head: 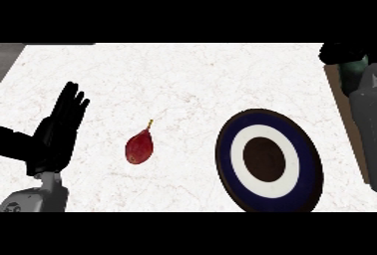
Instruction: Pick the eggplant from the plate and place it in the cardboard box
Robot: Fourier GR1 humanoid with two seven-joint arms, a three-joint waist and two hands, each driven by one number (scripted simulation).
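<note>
Head view: left hand (55, 134) rests straight-fingered, eggplant (139, 147) lies on the counter (184, 74) near the plate (223, 155), and I cannot tell the right hand (340, 52)'s state.

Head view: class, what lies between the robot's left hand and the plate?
In the head view, a small red fruit with a thin stem lies on the counter between the left hand and the plate, touching neither.

Left hand (56, 135) open, fingers up
</note>
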